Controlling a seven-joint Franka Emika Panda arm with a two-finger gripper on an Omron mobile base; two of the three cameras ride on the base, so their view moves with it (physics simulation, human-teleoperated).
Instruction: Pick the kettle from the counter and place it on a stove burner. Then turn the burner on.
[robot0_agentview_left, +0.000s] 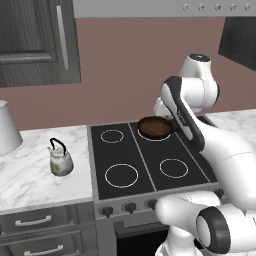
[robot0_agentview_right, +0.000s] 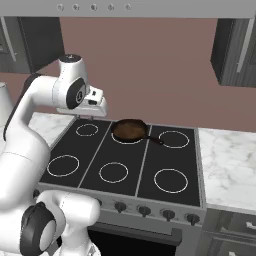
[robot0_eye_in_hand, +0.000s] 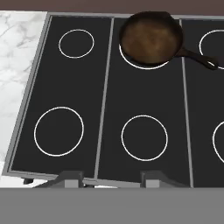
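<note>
Your kettle hasn't been touched: it stands upright on the marble tabletop, just beside the cooktop's left edge, black handle arched over it, well off to the hand's left and lower than the hand. So nothing of the task is done yet; you have the pick, the placing on a burner and the knob turn all left. The nearest target looks like the wide front-left stove burner, disc black, not glowing, between the kettle and the rest of the cooktop; in the hand view that same ring lies above and left of the fingers. The hand hovers high over the front of the cooktop, looking down at it, holding nothing and touching nothing. Its two dark fingertips stand apart, roughly half spread by my read, with bare cooktop glass between them. Beyond the hand, on the middle rear ring, sits a brown frying pan, handle pointing to the hand's right, so that burner is taken. The knobs run along the stove front under the hand, all looking off as far as you can tell. A big white cone-shaped vessel stands at the far left on the tabletop, past the kettle; don't confuse it with the kettle.
</note>
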